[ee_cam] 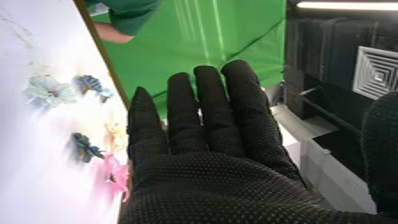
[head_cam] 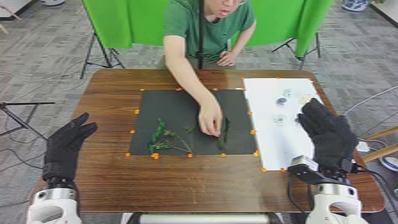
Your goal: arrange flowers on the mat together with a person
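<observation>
The dark mat point(head_cam: 164, 105) bears a stem point(head_cam: 224, 134) beside a person's hand point(head_cam: 210, 118).

A: Head view, surroundings?
B: Green curtain point(head_cam: 129, 25) behind the brown wooden table point(head_cam: 108, 102). Floor point(head_cam: 49, 57) grey, patterned. Black stands near the table's far corners, one left point(head_cam: 108, 59), one right point(head_cam: 300, 58).
A: Outer edges?
B: Blue-and-white pot point(head_cam: 355, 4) at far right. Pale wooden furniture point(head_cam: 382, 151), partly cut off, at right edge. Dark cable point(head_cam: 24, 171) on the floor, left.
A: Right wrist view, overhead?
B: Dark ceiling area point(ee_cam: 324, 32); bright white strip light point(ee_cam: 355, 6); square fitting point(ee_cam: 377, 71) of nested frames, function unclear.
</observation>
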Robot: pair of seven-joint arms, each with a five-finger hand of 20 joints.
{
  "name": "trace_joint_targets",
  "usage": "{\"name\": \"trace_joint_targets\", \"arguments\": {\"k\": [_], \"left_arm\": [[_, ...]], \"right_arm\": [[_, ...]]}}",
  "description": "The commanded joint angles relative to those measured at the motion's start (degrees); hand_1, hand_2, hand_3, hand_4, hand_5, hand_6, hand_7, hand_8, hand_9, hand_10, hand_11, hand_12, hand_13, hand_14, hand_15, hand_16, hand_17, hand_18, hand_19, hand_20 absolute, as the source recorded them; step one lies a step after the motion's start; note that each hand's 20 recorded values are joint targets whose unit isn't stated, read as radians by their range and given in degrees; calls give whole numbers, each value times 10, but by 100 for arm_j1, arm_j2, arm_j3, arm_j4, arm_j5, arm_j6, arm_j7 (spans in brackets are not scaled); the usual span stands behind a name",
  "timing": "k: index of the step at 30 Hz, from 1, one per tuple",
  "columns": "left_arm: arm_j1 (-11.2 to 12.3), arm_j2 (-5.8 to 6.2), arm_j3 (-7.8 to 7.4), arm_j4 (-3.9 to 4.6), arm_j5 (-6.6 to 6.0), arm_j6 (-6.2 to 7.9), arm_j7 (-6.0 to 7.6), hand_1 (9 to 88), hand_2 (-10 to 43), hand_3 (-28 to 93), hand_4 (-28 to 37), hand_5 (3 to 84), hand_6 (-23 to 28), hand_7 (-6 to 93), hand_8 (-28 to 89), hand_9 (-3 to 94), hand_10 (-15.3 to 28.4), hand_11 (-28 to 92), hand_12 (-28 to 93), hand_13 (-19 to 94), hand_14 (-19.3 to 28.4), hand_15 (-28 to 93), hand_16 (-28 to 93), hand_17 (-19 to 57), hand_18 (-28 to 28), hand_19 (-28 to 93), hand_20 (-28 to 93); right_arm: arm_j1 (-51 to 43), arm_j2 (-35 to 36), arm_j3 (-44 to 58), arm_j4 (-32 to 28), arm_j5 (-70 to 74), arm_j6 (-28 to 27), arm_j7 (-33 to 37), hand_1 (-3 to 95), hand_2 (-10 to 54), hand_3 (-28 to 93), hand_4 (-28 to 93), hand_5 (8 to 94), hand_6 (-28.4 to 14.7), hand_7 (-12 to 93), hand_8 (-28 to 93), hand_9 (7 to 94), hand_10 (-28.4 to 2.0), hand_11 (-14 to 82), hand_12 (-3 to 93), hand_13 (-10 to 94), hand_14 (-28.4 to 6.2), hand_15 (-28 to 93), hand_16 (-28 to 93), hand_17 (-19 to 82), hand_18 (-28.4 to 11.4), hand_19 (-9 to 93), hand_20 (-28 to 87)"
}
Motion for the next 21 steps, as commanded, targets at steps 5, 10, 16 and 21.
{"name": "trace_joint_targets", "arguments": {"k": [5, 10, 16, 21], "left_arm": [[56, -58, -8, -6, 43, -71, -109, 274, 44, 693, -269, 488, 54, 96, -63, 506, 150, 199, 125, 385, 172, 143, 15, 75, 110, 36, 177], [74, -62, -7, -13, 49, -71, -109, 274, 41, 691, -268, 488, 55, 97, -63, 505, 150, 200, 126, 385, 172, 143, 15, 75, 110, 36, 177], [69, -60, -6, -9, 57, -84, -143, 274, 40, 689, -267, 488, 55, 97, -62, 504, 150, 201, 126, 385, 172, 143, 15, 74, 110, 36, 177], [63, -69, 0, -9, 60, -89, -146, 273, 36, 690, -266, 487, 54, 98, -62, 503, 150, 202, 127, 385, 172, 143, 15, 74, 110, 36, 177]], "right_arm": [[-101, -68, -21, -42, -60, 90, 33, 34, 61, 767, -203, 455, -66, 92, -95, 424, -136, 45, 90, 310, -100, 121, 39, 176, -136, 11, 231], [-107, -65, -31, -41, -76, 62, 35, 34, 62, 767, -202, 457, -66, 95, -95, 425, -138, 47, 93, 312, -100, 122, 40, 177, -136, 12, 234], [-107, -68, -34, -46, -96, 73, 31, 39, 54, 770, -199, 459, -55, 102, -93, 427, -139, 50, 102, 313, -101, 125, 43, 179, -137, 13, 238], [-45, -16, -64, -70, -190, 221, 160, 45, 44, 770, -199, 461, -52, 103, -93, 428, -142, 49, 109, 316, -102, 126, 48, 180, -138, 14, 244]]}}
